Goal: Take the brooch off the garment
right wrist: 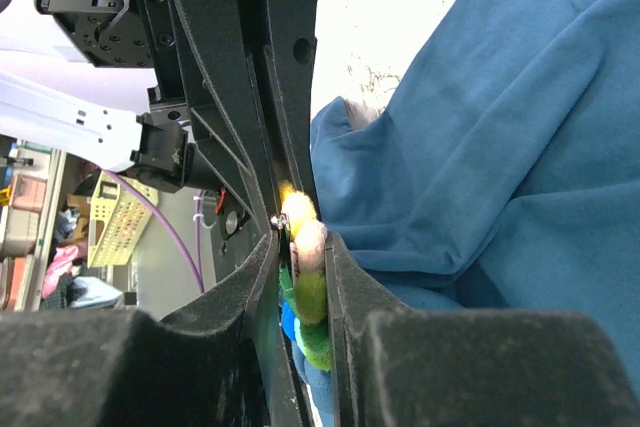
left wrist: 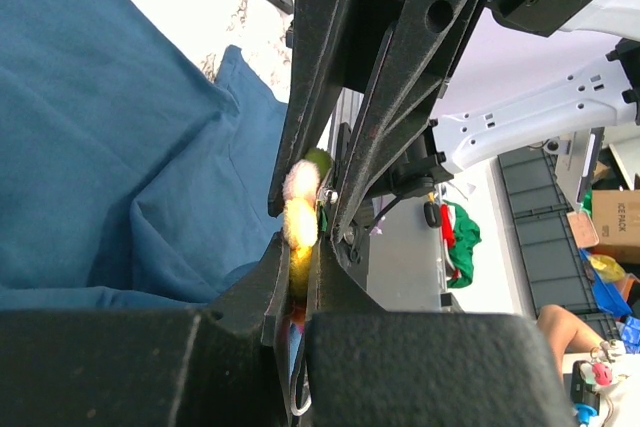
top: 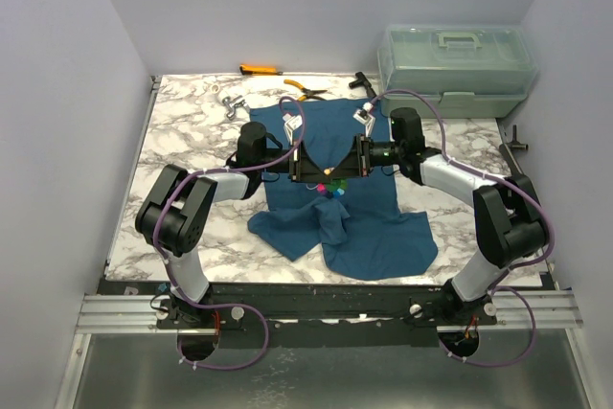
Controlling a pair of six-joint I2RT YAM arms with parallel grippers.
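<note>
The dark teal-blue garment (top: 375, 229) lies rumpled on the marble table, with both arms meeting over its middle. The brooch (top: 330, 179), a small cluster of bright beads, sits between the two grippers, well above the cloth. My left gripper (left wrist: 300, 247) is shut on the yellow and pale pink beads of the brooch (left wrist: 300, 215), and the garment (left wrist: 110, 147) lies to its left. From the opposite side my right gripper (right wrist: 303, 247) is shut on the same brooch (right wrist: 312, 292), yellow, pink and green beads squeezed between its pads, with garment (right wrist: 500, 147) to the right.
A clear plastic toolbox (top: 460, 69) stands at the back right. Orange-handled pliers (top: 308, 91), a yellow-handled tool (top: 259, 70), a black tool (top: 362, 81) and a small metal piece (top: 230, 105) lie along the back of the table.
</note>
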